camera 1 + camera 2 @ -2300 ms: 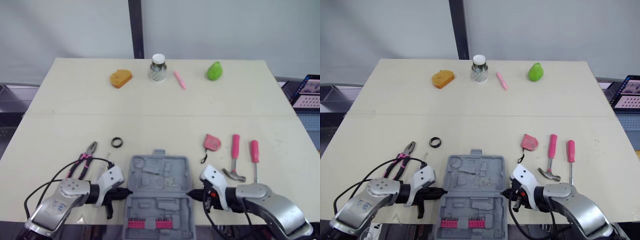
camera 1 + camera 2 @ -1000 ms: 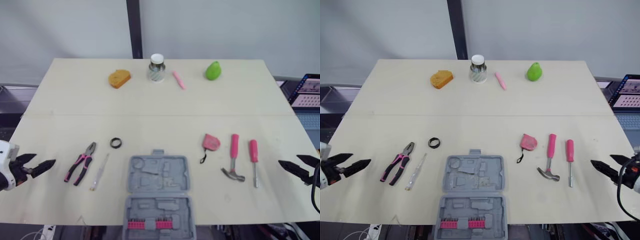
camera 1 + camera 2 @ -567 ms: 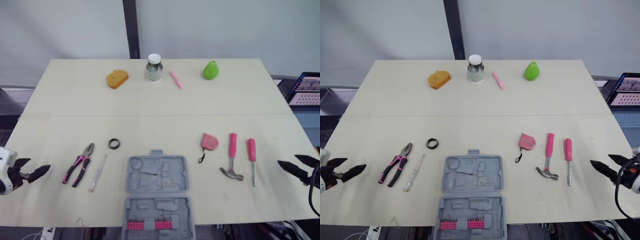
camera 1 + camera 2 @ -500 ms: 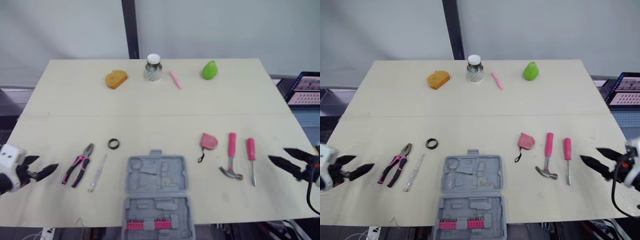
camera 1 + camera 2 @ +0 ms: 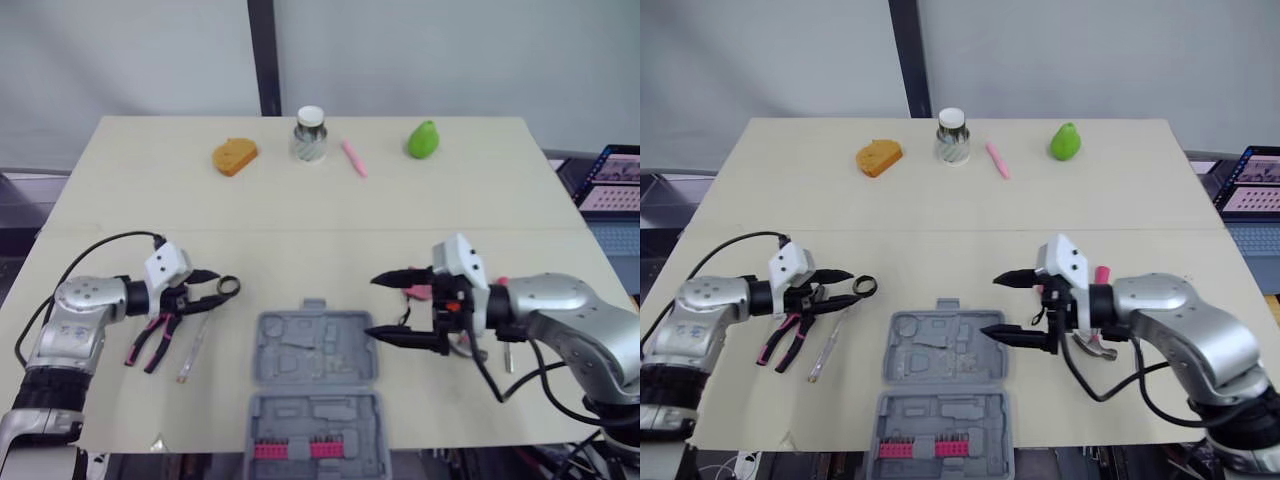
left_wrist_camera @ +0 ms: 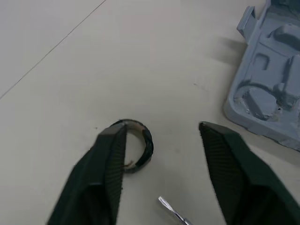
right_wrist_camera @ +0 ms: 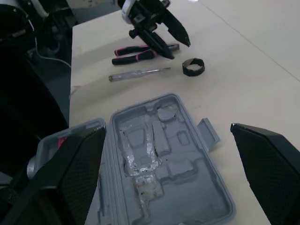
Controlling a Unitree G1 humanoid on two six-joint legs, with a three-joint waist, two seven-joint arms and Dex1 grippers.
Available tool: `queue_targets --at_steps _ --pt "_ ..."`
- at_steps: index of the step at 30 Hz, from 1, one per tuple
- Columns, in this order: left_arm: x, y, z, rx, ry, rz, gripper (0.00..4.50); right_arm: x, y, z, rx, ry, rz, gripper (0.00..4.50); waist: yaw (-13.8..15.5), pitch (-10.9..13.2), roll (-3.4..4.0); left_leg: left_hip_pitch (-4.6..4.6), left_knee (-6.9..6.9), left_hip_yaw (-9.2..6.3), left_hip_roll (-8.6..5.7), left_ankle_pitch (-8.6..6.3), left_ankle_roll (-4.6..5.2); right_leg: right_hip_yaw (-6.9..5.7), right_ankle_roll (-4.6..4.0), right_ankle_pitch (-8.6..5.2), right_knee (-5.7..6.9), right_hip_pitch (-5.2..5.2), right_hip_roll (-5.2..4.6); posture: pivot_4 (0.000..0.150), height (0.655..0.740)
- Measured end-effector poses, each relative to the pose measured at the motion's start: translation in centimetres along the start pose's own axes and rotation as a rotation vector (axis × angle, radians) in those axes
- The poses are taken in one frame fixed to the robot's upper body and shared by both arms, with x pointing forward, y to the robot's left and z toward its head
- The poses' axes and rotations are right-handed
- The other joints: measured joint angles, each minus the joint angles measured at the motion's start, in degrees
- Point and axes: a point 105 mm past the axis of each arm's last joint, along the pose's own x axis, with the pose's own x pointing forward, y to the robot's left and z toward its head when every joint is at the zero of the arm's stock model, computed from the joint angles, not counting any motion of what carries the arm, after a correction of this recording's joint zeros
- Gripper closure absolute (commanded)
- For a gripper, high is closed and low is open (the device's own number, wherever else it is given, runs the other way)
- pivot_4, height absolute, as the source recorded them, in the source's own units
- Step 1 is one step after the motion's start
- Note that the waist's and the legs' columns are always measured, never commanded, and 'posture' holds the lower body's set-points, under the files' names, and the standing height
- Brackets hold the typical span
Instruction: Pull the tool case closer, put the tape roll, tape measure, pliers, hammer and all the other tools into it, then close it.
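Along the far edge of the beige table (image 5: 300,215) are seen an orange wedge-shaped sponge (image 5: 235,157), a white-lidded glass jar (image 5: 311,135), a pink stick (image 5: 355,158) and a green pear (image 5: 425,139), set apart.

The grey clamshell tool case (image 5: 318,350) looks like moulded matt plastic, with some whitish scuffing down in the recesses. The pale cream table top (image 5: 300,220) is smooth and matt, laminate-ish. The small black tape roll (image 6: 140,145) has a slight sheen. The left gripper (image 6: 161,125) has black fingers (image 6: 110,164) with finely ribbed matt pads. The slim screwdriver (image 7: 138,72) has a see-through plastic handle and a bare metal tip.
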Motion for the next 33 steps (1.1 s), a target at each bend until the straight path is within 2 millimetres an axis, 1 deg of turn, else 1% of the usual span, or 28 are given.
queue_targets --at_steps 3,6,8,10,14,17,24,28,33 --pt "0.6 0.1 -0.4 0.016 0.022 -0.029 1.91 0.8 -0.2 -0.6 -0.013 0.029 -0.018 0.0 -0.08 0.0 0.0 -0.03 0.0 0.07 0.01 0.0 0.0 0.0 0.0 0.0 0.14 -0.15 -0.01 0.15 0.74" --pt "0.8 0.5 -1.1 0.033 0.061 -0.028 1.91 1.4 -0.4 -0.9 -0.02 0.042 -0.042 0.0 -0.25 0.0 -0.01 -0.03 0.02 0.11 0.03 0.0 0.0 -0.01 0.0 0.0 0.21 -0.19 -0.01 0.15 0.74" --pt "0.8 0.8 -1.5 0.036 0.073 -0.023 2.45 1.6 -0.6 -0.9 -0.024 0.04 -0.065 0.0 -0.31 0.0 -0.01 -0.03 0.02 0.12 0.04 0.0 0.0 -0.01 0.0 0.0 0.22 -0.2 -0.01 0.15 0.74" --pt "1.0 1.0 -1.6 0.035 0.068 -0.023 3.23 1.9 -0.6 -0.8 -0.022 0.025 -0.074 0.0 -0.29 0.0 -0.02 -0.03 0.04 0.11 0.05 0.0 0.0 -0.02 0.0 0.0 0.25 -0.2 -0.01 0.15 0.74" --pt "1.2 1.1 -1.3 0.034 0.063 -0.038 3.23 2.5 -0.6 -0.8 -0.01 0.007 -0.08 0.0 -0.32 0.01 -0.03 -0.04 0.07 0.11 0.06 -0.01 0.02 -0.02 0.0 0.0 0.28 -0.2 -0.01 0.15 0.74" --pt "1.2 1.1 -1.1 0.039 0.06 -0.045 3.23 2.6 -0.5 -1.0 -0.005 0.007 -0.087 0.0 -0.36 0.01 -0.03 -0.03 0.08 0.11 0.06 -0.02 0.03 -0.02 0.0 0.0 0.3 -0.2 -0.01 0.15 0.74" --pt "1.3 1.0 -1.6 0.045 0.098 -0.058 3.23 2.9 -0.3 -1.1 0.006 -0.003 -0.084 0.0 -0.38 0.01 -0.03 -0.04 0.09 0.12 0.07 -0.02 0.03 -0.02 0.0 0.0 0.31 -0.21 -0.01 0.15 0.74" --pt "1.8 0.8 -2.2 0.061 0.132 -0.059 3.23 2.9 -0.2 -1.0 0.007 -0.007 -0.083 0.0 -0.33 0.01 -0.03 -0.04 0.1 0.12 0.07 -0.02 0.04 -0.02 0.0 0.0 0.31 -0.21 -0.01 0.15 0.74" --pt "2.3 0.9 -2.2 0.052 0.128 -0.06 3.23 3.1 -0.2 -0.9 0.01 -0.016 -0.084 0.0 -0.39 0.01 -0.03 -0.04 0.11 0.12 0.08 -0.02 0.04 -0.03 0.0 0.0 0.33 -0.21 0.0 0.15 0.74"
